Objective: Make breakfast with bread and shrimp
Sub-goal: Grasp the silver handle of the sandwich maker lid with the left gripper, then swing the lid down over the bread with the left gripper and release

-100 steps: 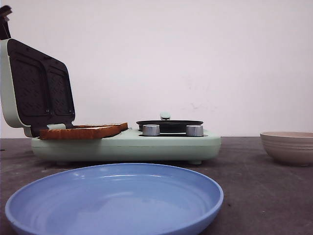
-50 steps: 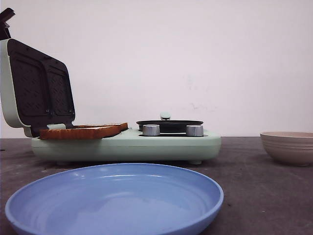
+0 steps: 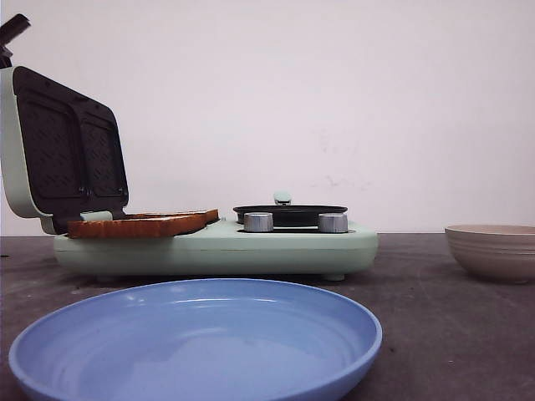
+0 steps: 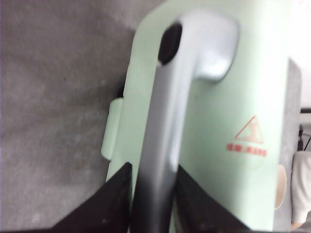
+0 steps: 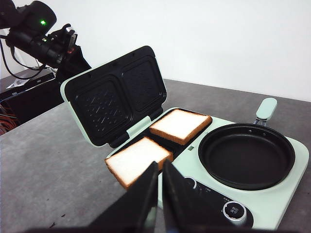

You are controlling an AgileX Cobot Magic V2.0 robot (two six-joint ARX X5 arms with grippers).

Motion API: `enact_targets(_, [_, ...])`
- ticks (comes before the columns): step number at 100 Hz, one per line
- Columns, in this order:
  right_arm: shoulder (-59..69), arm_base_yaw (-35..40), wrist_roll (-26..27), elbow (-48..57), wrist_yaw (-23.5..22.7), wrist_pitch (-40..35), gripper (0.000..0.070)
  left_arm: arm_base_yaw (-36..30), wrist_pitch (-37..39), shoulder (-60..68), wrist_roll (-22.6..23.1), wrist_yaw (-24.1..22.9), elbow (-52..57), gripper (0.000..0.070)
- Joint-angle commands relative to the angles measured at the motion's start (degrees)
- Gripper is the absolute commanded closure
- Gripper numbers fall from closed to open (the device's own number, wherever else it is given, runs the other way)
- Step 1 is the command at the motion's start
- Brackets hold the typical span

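Nearest in the front view, a wide blue plate (image 3: 196, 338) resting on the dark grey table (image 3: 443, 326), filling the near left and centre. Behind it, a mint-green breakfast machine (image 3: 217, 249) stretching across the middle, blocking sight of the table beyond. Lid (image 3: 63, 146) of the machine propped open at the far left, dark grill plates facing right. Two slices of bread (image 3: 142, 224) lying flat side by side on the lower grill plate, just under the raised lid, crusts golden brown; seen from above in the right wrist view as one nearer slice (image 5: 138, 160) and one farther slice (image 5: 181, 124), edges nearly touching. To the right of the bread, a round black frying pan (image 3: 289, 214) sitting on the machine, with two silver knobs (image 3: 258, 222) in front of it. Far right, a beige ribbed bowl (image 3: 493, 249) standing well apart from the machine; contents hidden by its rim, shrimp not visible.

Left gripper (image 4: 151, 187) clamped on the silver lid handle (image 4: 167, 116), a dark finger pressed against either side. Right gripper (image 5: 158, 194) hovering well back in front of the machine, fingers drawn together with only a thin slit between, holding nothing.
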Motion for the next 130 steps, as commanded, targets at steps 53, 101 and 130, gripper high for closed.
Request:
enact_targets(53, [0.3,0.3,0.6,0.4,0.0,0.5,0.0695,-7.0,1.4,1.6,-0.2,0.9,1.7,0.0690])
enact_targets(101, [0.3,0.3,0.6,0.4,0.0,0.5,0.0695,-14.5,6.1,1.6,-0.2,-1.4,1.7,0.0690])
enact_targets(130, [0.3,0.3,0.6,0.4,0.0,0.5,0.0695,-18.7,9.6,1.6,-1.4,-5.0,1.7,0.0690])
